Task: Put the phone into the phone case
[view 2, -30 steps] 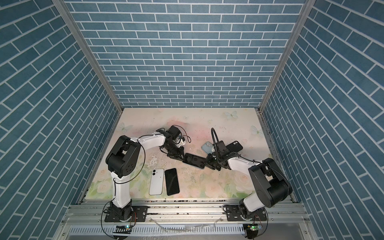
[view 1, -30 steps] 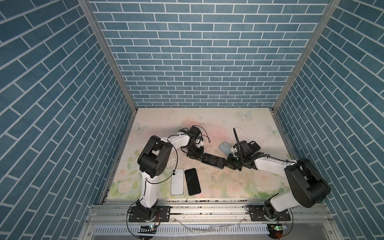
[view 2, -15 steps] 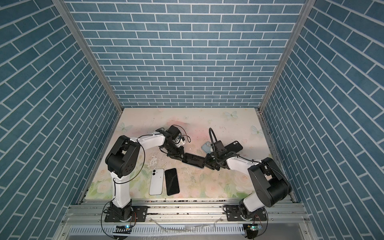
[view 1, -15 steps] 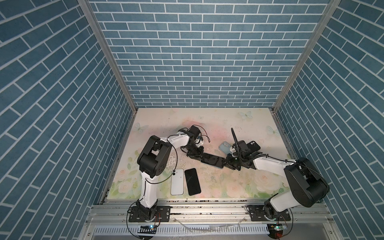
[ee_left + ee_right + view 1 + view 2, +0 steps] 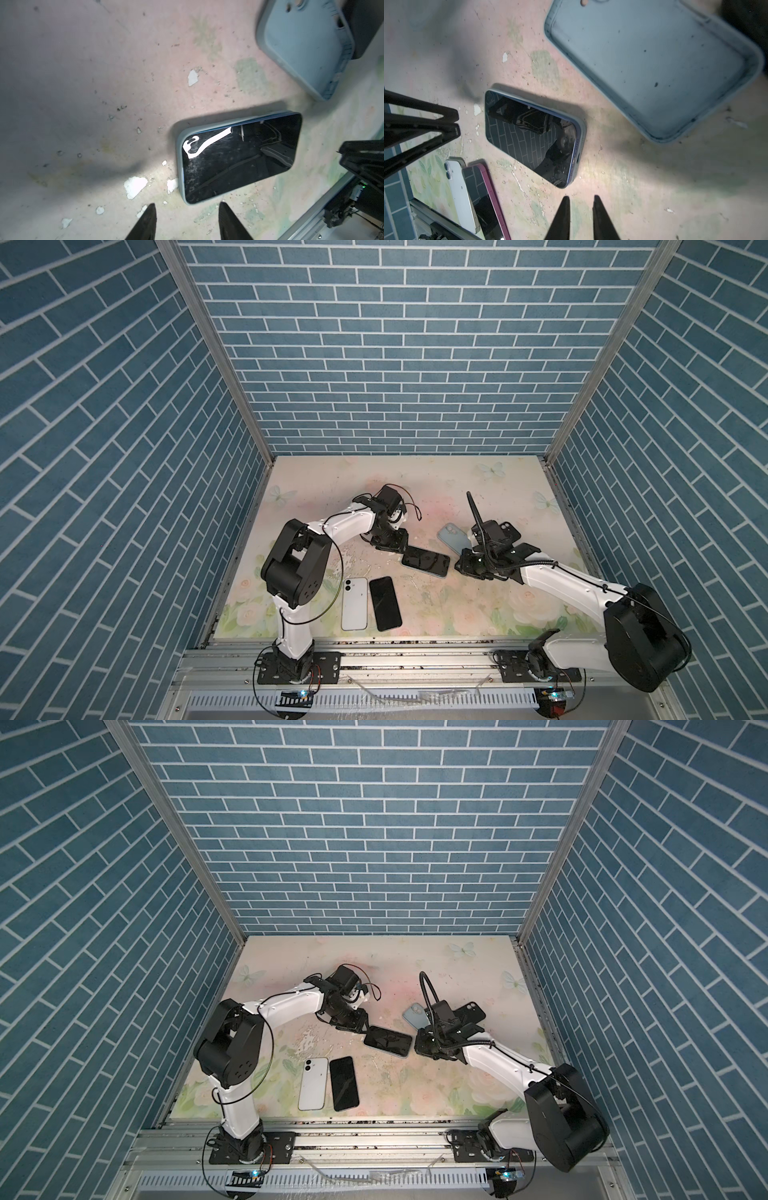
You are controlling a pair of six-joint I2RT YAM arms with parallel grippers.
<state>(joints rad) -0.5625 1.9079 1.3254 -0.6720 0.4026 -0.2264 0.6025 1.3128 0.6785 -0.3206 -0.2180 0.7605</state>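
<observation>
I am hovering at both ends of the dark-screened blue phone (image 5: 426,561).
It is lying in the pale grey-blue silicone case (image 5: 179,145) on the floral table (image 5: 457,489); my left gripper (image 5: 187,204) is gaping empty, my right gripper (image 5: 581,196) barely parted, holding nothing.

The phone (image 5: 239,162) is glossy, its phone case (image 5: 179,158) matt, the tabletop (image 5: 83,83) scuffed and flaking.

phone (image 5: 424,561) in phone case (image 5: 179,162); empty case (image 5: 451,536) behind
</observation>
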